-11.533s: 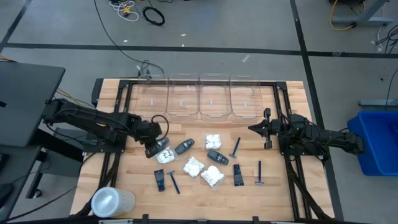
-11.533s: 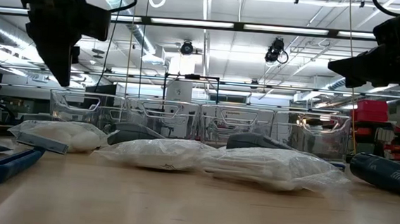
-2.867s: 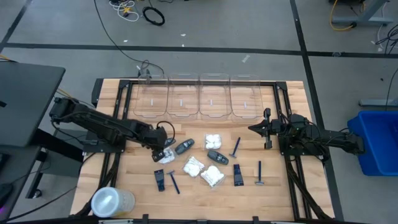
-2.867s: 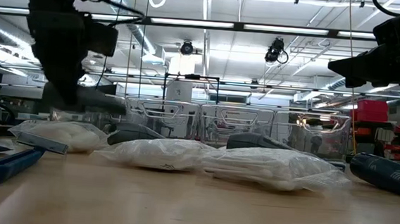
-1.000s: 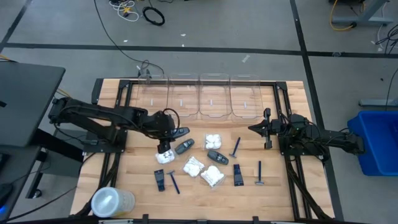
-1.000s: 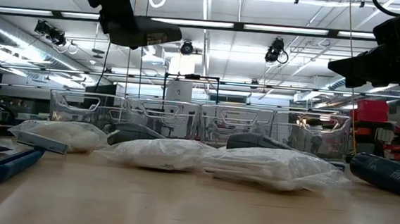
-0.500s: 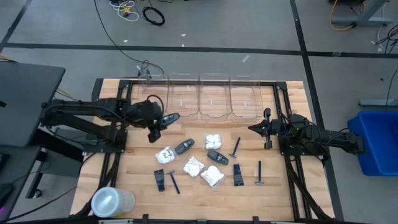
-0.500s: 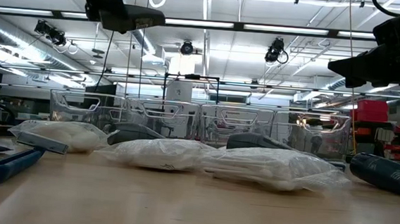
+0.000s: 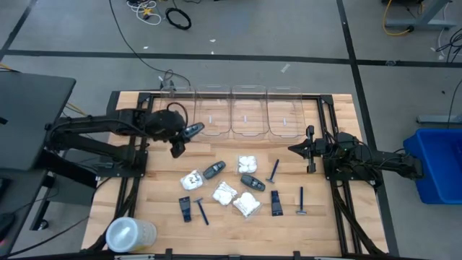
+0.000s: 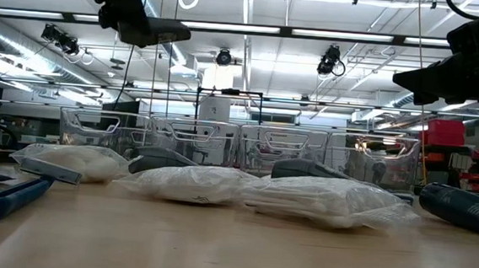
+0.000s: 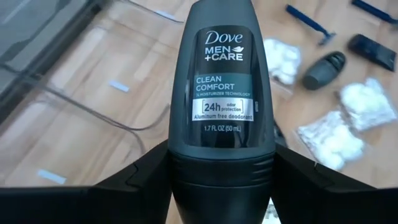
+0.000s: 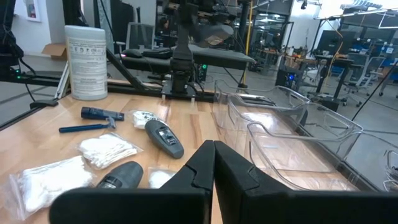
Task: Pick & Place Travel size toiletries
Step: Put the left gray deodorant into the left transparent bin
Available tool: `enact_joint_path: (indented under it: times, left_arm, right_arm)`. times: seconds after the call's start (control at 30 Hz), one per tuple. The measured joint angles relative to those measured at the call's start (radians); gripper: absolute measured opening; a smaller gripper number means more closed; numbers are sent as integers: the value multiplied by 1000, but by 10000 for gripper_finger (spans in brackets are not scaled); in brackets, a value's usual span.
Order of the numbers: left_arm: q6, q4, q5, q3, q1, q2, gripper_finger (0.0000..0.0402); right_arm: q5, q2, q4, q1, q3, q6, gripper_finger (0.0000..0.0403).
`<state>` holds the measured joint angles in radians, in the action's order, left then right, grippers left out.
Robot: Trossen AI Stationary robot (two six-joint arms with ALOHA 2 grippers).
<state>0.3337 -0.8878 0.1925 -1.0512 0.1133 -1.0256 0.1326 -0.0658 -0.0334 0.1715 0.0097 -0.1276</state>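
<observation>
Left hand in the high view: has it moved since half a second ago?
Yes. The left hand, shut on the dark grey deodorant case, has shifted slightly away from the toiletries on the table and closer to the leftmost clear bin.

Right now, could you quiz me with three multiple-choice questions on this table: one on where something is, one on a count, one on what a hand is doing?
1. Where is the left hand?
A. beside the round container
B. near the leftmost clear bin
C. over the razors

2. How many clear bins line the far edge?
A. two
B. four
C. six

3. What is the left hand doing?
A. holding a dark deodorant
B. empty and open
C. holding a white packet

Answers: 1 B, the high view shows it by that bin. 2 B, four stand in a row. 3 A, its wrist view shows the deodorant between its fingers.
</observation>
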Motion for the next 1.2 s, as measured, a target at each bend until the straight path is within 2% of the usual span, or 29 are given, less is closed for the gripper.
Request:
enact_joint_path:
  times: [0.37,0.57,0.83,1.2]
  left_arm:
    - [-88,-56,-2,0,282,-1,224]
    - [-133,-73,-2,0,393,-1,216]
    - [-151,-89,-2,17,452,-1,222]
    - [-104,-21,11,174,480,-1,226]
  right_arm:
    - [0,0,0,0,0,0,14]
    - [0,0,0,0,0,0,14]
    - [0,0,0,0,0,0,14]
    - [0,0,0,0,0,0,13]
